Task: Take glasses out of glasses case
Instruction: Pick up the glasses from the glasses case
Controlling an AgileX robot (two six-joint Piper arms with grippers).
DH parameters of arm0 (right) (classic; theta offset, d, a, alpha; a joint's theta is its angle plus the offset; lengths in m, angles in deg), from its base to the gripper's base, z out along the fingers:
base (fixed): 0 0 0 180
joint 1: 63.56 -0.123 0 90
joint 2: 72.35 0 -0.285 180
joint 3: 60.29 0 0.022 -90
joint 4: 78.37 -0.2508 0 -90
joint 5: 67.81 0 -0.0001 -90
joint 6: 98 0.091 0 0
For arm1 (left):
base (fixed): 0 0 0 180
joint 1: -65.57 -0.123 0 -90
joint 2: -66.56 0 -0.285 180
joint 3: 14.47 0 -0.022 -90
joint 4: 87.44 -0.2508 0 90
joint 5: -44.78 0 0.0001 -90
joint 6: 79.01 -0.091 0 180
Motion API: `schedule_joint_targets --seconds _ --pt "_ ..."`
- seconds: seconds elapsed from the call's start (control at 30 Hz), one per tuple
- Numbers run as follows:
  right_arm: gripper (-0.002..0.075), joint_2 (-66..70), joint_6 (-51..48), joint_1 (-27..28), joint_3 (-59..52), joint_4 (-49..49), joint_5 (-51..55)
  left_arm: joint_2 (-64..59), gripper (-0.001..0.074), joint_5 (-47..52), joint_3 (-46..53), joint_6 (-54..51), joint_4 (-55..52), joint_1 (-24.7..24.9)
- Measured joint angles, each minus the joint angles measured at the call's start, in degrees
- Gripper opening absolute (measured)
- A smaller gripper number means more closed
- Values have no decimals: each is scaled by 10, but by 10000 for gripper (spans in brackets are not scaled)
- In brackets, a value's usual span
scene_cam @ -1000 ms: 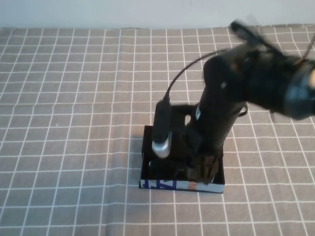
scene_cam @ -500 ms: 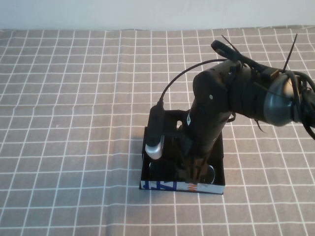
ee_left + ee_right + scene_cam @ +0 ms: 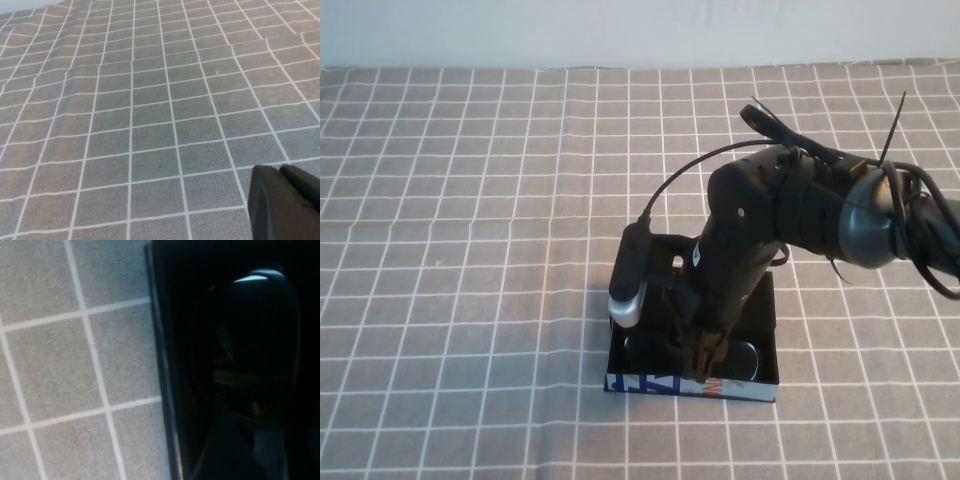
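Observation:
The glasses case (image 3: 660, 383) lies open on the checked cloth, black inside, with a white front side printed in blue and orange. The black glasses (image 3: 748, 357) lie in it; one dark lens shows on each side of my right gripper (image 3: 706, 356). That gripper reaches down into the case over the middle of the glasses. In the right wrist view a dark lens (image 3: 256, 325) and the case wall (image 3: 161, 365) show. My left gripper (image 3: 279, 170) is shut and empty above bare cloth, out of the high view.
A grey cloth with a white grid (image 3: 470, 250) covers the table. A pale wall (image 3: 520, 30) runs along the far edge. The right arm and its cable (image 3: 820, 200) hang over the case's far half.
My right arm has come forward and down, and its gripper has sunk deeper into the case over the glasses. The case has not moved.

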Motion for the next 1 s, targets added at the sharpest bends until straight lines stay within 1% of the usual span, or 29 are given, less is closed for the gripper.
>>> schedule_joint_targets --seconds 0.4,0.47,0.57,0.67,0.73,0.83,0.93,1.0 --pt "324 28 1 6 0 -3 -4 0 -4 0 0 0 0 0" --pt "311 29 2 6 0 -4 -4 0 -4 0 0 0 0 0" --pt "234 23 18 6 3 0 -1 0 -4 0 0 0 0 0" --pt "111 5 64 6 25 12 34 0 -4 0 0 0 0 0" --pt "39 -16 103 6 53 19 79 0 -4 0 0 0 0 0" --pt "-1 -53 165 7 87 24 145 0 -4 0 0 0 0 0" --pt "-11 -97 261 21 93 21 168 0 -4 0 0 0 0 0" --pt "-13 -121 304 40 89 21 172 0 -4 0 0 0 0 0"
